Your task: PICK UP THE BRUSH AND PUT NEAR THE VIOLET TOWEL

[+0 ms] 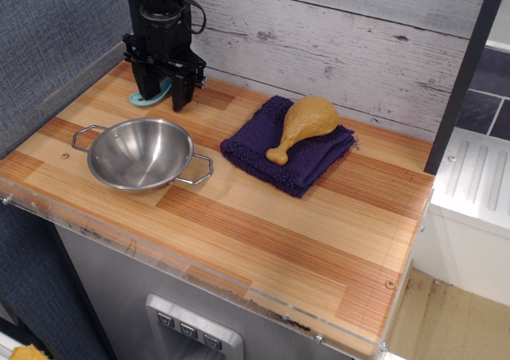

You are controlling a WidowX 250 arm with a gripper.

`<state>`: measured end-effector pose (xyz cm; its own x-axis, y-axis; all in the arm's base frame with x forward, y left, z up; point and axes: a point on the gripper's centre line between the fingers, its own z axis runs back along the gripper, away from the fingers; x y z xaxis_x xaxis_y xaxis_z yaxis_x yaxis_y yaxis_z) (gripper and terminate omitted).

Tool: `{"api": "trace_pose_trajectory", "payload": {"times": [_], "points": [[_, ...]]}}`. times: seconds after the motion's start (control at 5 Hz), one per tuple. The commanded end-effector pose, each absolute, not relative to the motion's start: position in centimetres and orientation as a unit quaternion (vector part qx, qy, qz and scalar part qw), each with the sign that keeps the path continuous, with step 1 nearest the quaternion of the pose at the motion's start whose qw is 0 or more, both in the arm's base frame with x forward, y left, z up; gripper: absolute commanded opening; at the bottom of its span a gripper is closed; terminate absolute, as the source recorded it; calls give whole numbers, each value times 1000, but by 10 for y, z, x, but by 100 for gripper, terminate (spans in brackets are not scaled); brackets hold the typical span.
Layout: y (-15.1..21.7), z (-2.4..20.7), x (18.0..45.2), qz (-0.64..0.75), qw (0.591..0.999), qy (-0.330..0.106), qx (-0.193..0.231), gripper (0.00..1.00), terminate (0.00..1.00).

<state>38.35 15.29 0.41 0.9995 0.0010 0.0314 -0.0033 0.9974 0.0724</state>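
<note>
The brush [148, 98] is light blue and lies on the wooden counter at the back left, behind the steel bowl. Only its handle end with the round hole shows; the rest is hidden by the gripper. My gripper [162, 97] is black and points straight down over the brush, with one finger on each side of it. The jaws are narrowed but still apart. The violet towel [307, 162] lies folded at the middle of the counter, well to the right of the gripper. A tan toy drumstick [304, 124] lies on it.
A steel bowl [140, 154] with two handles stands in front of the gripper at the left. A whitewashed plank wall [335, 41] runs behind the counter. The counter's front edge has a clear plastic lip [199, 272].
</note>
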Motion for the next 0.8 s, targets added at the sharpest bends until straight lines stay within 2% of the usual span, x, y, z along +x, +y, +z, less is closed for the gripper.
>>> {"api": "trace_pose_trajectory", "payload": {"times": [0.0,0.2,0.4,0.6], "points": [[151,-12,377,-7,1000,6,27,0,0],[150,-12,375,-5,999,13,34,0,0],[144,2,370,2,999,9,41,0,0],[134,44,362,1,999,-34,22,0,0]]}}
